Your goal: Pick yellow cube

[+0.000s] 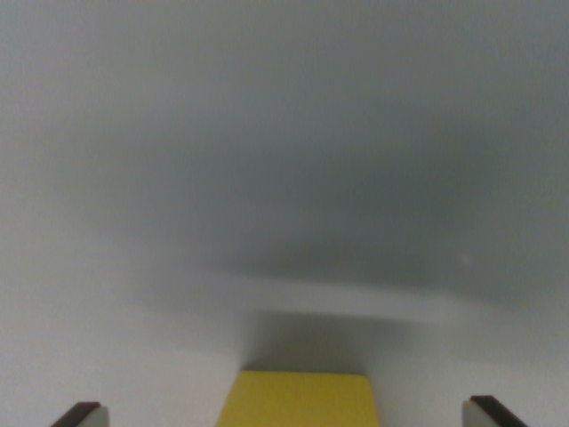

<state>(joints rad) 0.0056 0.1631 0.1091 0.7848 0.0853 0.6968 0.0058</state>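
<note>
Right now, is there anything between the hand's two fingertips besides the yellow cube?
No. In the wrist view, only the yellow cube sits between the fingertips, with bare grey surface in the gaps on either side of it.

The kind of place cannot be told from this blurred wrist view — all that shows is a plain, smooth, pale grey-white surface [107, 356] with soft shadow across it, bare and featureless like a lab or test bench — nothing marks it as a home or shop.
</note>
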